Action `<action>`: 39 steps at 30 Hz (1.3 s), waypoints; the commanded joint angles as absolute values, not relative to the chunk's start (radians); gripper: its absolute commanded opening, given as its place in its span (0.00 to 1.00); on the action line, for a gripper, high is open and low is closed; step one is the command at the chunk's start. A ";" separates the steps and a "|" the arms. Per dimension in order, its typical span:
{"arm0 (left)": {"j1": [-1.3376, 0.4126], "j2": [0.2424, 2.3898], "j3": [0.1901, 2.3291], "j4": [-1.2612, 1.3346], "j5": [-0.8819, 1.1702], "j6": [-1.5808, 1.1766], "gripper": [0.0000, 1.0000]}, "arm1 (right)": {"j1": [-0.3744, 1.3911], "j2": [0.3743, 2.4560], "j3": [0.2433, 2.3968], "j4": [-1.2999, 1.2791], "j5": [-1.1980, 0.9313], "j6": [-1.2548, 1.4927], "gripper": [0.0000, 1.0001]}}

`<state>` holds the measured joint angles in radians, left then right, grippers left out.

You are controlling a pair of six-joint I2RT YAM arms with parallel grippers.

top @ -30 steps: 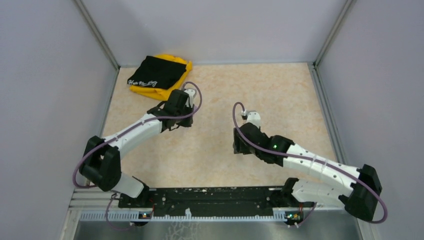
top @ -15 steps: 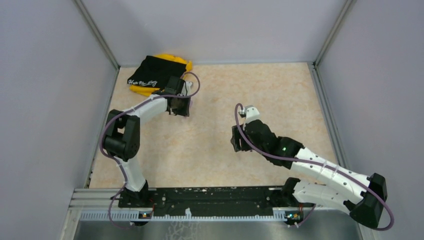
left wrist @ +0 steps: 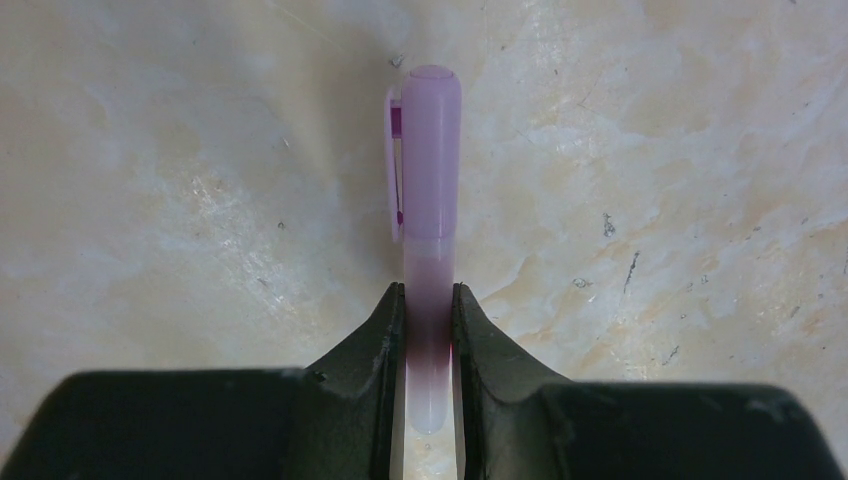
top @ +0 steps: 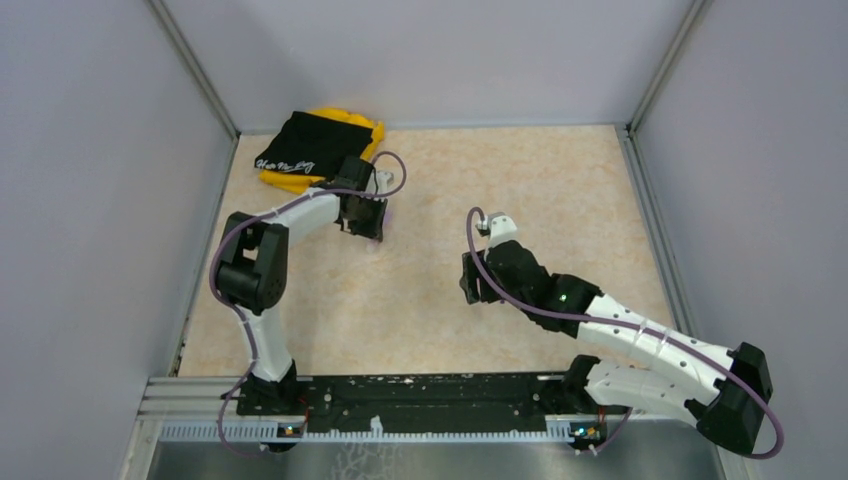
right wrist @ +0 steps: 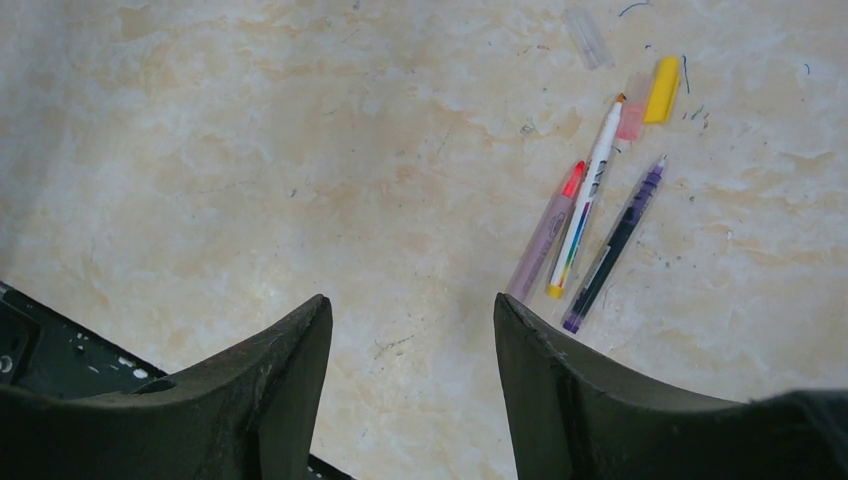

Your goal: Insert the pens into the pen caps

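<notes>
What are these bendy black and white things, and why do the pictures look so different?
They are two robot arms with pinching jaws. The big picture looks down from above: the left arm, the right arm, and a black and yellow cloth on the table. The other two pictures come from little cameras on each wrist. The left jaws are squeezing a lilac pen cap. The right jaws are open, with three pens, a yellow cap and a pink cap lying ahead.

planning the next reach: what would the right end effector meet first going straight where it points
Probably the bare tabletop: the open right end effector has nothing ahead between its fingers. The pens lie to the right of that line; depth is unclear.
</notes>
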<state>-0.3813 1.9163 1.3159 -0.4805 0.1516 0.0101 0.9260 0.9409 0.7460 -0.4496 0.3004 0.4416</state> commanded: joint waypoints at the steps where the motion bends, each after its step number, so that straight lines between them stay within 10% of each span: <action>1: -0.379 1.930 1.325 -0.501 0.177 0.003 0.12 | 0.916 0.942 0.756 -0.430 0.329 0.456 0.60; 39: -0.378 1.515 1.164 -0.218 0.310 -0.151 0.64 | 0.697 1.054 0.860 -0.679 0.329 0.523 0.55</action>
<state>-0.3805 1.5585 1.2156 -0.3412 0.2584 -0.1253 0.7826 1.0088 0.7944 -0.6498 0.4019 0.5598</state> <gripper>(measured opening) 0.614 0.570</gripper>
